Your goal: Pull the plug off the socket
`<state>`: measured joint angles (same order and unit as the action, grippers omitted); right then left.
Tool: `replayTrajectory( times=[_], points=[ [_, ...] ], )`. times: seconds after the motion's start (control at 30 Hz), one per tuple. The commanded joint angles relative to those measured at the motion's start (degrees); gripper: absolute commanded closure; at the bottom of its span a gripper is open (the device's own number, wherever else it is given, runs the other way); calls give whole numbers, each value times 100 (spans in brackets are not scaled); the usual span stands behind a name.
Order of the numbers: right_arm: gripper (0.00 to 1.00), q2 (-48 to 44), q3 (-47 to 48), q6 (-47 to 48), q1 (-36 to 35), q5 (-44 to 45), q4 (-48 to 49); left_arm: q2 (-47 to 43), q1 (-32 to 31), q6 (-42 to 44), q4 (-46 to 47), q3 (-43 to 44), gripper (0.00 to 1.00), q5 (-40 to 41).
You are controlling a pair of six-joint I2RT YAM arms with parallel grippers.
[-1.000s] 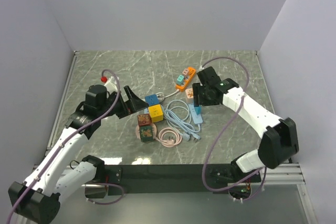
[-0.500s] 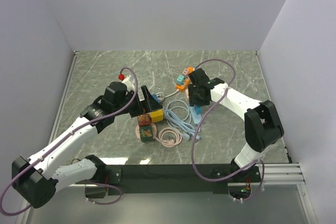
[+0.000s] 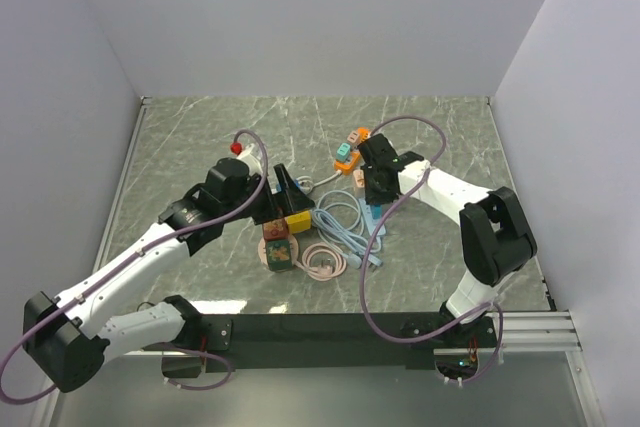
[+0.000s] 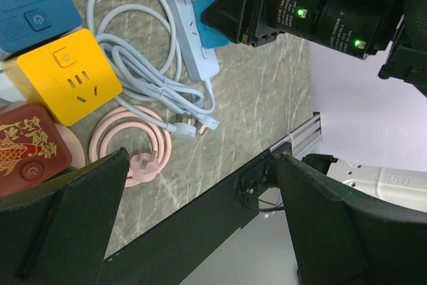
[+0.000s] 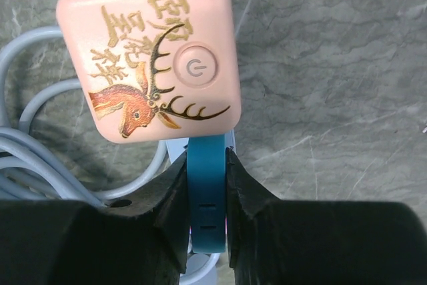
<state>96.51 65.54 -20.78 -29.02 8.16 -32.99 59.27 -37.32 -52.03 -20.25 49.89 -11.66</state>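
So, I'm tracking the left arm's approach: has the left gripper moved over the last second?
Yes. In the top view the left gripper has moved right, closing the gap to the yellow socket cube, which stayed put.

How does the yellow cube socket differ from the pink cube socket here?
The yellow cube socket is plain, with outlet slots on top; the pink cube socket shows a deer print and gold characters, with slots on a side face. The yellow one sits by the open left gripper; the pink one sits beside the teal plug that the right gripper clamps. Both are rounded cubes with power buttons.
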Motion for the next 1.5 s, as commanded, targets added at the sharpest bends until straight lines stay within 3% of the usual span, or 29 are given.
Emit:
replayTrajectory(
  times=[0.0, 0.13, 0.47, 0.77, 0.97, 1.13, 1.27, 1.47],
  points=[
    [100, -385, 231, -234, -87, -70, -505, 155, -178, -79, 276, 47, 1, 138],
    [100, -1476, -32, -24, -96, 27, -216, 313, -363, -88, 337, 56, 1, 252],
    [100, -1495, 363, -102, -69, -455, -655, 805, -724, -88, 636, 153, 1, 331],
    [100, -1749, 539, -866, -34, -1897, -884, 1500, -1461, -70, 2154, -163, 1, 322],
    [100, -1635, 399, -753, -25, -1765, -1157, 2106, -1576, -132, 2219, -85, 0, 392],
    [100, -1687, -101, -831, 53, -2625, -578, 2361, -1612, -193, 2289, -146, 0, 401],
    [100, -2021, -550, -1383, 308, -3906, 301, 2353, -1621, -360, 2569, -426, 1, 393],
    [100, -2382, -1209, -2271, 1037, -5069, 1522, 1984, -1629, -510, 3044, -883, 1, 419]
  ],
)
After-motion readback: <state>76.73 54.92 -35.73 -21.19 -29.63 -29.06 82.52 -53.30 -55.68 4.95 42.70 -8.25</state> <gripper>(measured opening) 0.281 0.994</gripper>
